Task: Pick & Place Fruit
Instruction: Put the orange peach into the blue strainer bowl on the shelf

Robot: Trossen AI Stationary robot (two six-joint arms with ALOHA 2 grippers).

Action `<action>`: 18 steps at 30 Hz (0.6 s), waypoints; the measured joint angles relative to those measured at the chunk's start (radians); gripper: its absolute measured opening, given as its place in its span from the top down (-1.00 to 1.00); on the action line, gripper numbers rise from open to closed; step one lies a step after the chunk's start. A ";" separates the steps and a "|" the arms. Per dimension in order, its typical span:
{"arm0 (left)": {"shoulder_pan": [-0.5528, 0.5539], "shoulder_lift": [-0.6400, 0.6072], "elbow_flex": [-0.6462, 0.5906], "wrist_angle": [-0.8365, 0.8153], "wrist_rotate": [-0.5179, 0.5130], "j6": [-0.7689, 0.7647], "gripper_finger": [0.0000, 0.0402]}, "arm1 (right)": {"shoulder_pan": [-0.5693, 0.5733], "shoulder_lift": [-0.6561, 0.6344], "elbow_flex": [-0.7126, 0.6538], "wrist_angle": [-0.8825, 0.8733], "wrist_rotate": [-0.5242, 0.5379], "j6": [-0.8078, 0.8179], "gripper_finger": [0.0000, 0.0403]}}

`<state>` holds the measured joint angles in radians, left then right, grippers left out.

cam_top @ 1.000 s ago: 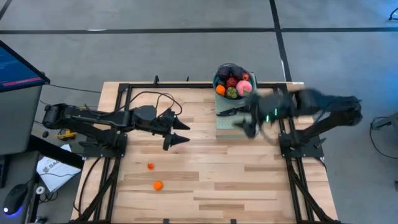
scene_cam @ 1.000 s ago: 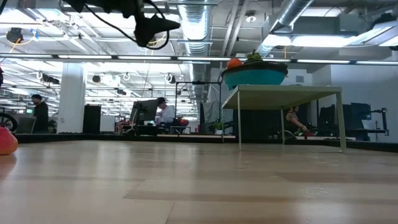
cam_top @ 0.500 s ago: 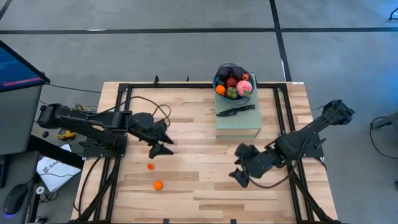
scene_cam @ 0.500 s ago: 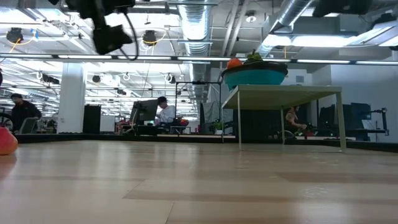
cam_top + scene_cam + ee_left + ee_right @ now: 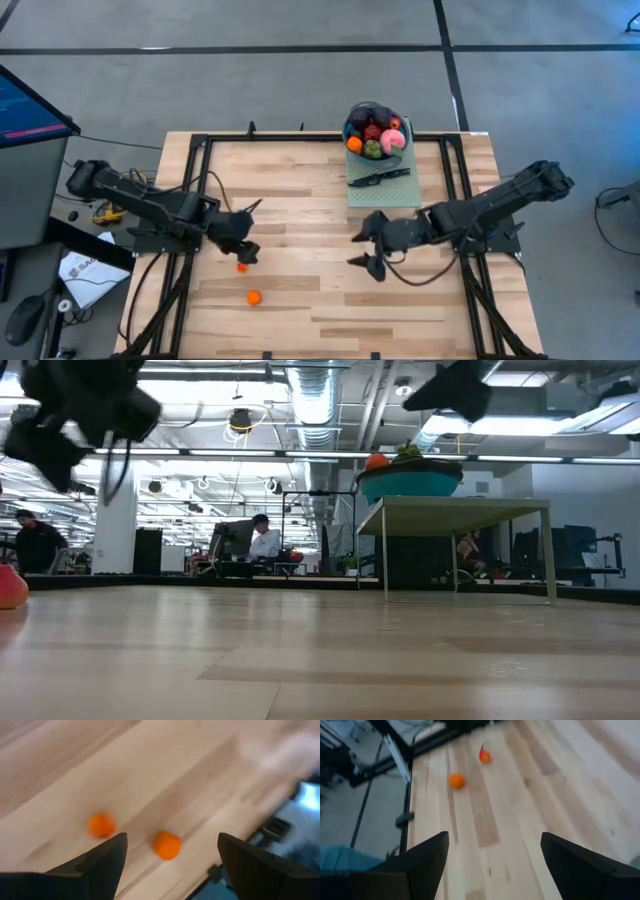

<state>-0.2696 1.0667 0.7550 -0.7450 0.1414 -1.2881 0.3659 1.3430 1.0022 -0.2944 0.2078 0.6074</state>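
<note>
Two small orange fruits lie on the wooden table at the near left: one (image 5: 241,267) right by my left gripper, one (image 5: 254,297) nearer the front edge. Both show in the left wrist view (image 5: 101,825) (image 5: 167,845) and, farther off, in the right wrist view (image 5: 485,755) (image 5: 456,780). Several red, pink, purple, green and orange fruits fill a teal bowl (image 5: 375,135) on a green stand (image 5: 385,200). My left gripper (image 5: 243,243) is open and empty above the fruit farther from the front edge. My right gripper (image 5: 358,250) is open and empty over the table's middle.
A black knife (image 5: 378,178) lies on the green stand beside the bowl. Black frame rails (image 5: 195,200) run along the table's left and right sides. In the low view the stand (image 5: 455,510) with the bowl rises at the far right, and people sit in the room behind.
My left gripper has moved toward the table's near-left and down toward the small orange fruit, staying open. My right gripper has swung away from the green stand toward the near edge, then back toward the table's middle. The fruits have not moved.
</note>
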 joint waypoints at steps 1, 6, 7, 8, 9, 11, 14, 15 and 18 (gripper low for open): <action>-0.008 0.004 -0.004 -0.014 -0.022 -0.050 -0.52 | -0.014 -0.002 -0.001 0.016 0.000 -0.008 -0.54; -0.038 0.027 -0.067 0.004 -0.047 -0.345 -0.52 | -0.047 -0.002 -0.004 0.040 0.000 -0.032 -0.54; -0.042 0.033 -0.087 0.015 -0.027 -0.384 -0.52 | -0.051 -0.007 -0.005 0.035 -0.001 -0.032 -0.54; -0.050 0.036 -0.107 0.009 -0.006 -0.402 -0.52 | -0.056 -0.009 -0.005 0.035 -0.001 -0.034 -0.54; -0.059 0.042 -0.126 0.005 0.006 -0.417 -0.52 | -0.060 -0.011 -0.004 0.037 -0.001 -0.035 -0.54; -0.074 0.057 -0.157 0.012 0.004 -0.421 -0.52 | -0.069 -0.014 -0.004 0.027 -0.001 -0.038 -0.54; -0.087 0.072 -0.191 0.060 -0.019 -0.425 -0.51 | -0.083 -0.018 -0.004 0.022 0.000 -0.034 -0.54; -0.089 0.077 -0.200 0.093 -0.021 -0.429 -0.50 | -0.088 -0.018 -0.004 0.021 0.000 -0.030 -0.54; -0.097 0.105 -0.220 0.155 -0.057 -0.446 -0.42 | -0.095 -0.037 -0.004 0.007 0.000 -0.032 -0.54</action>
<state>-0.3668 1.1718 0.5350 -0.5903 0.0840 -1.7336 0.2707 1.3061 0.9977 -0.2872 0.2075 0.5758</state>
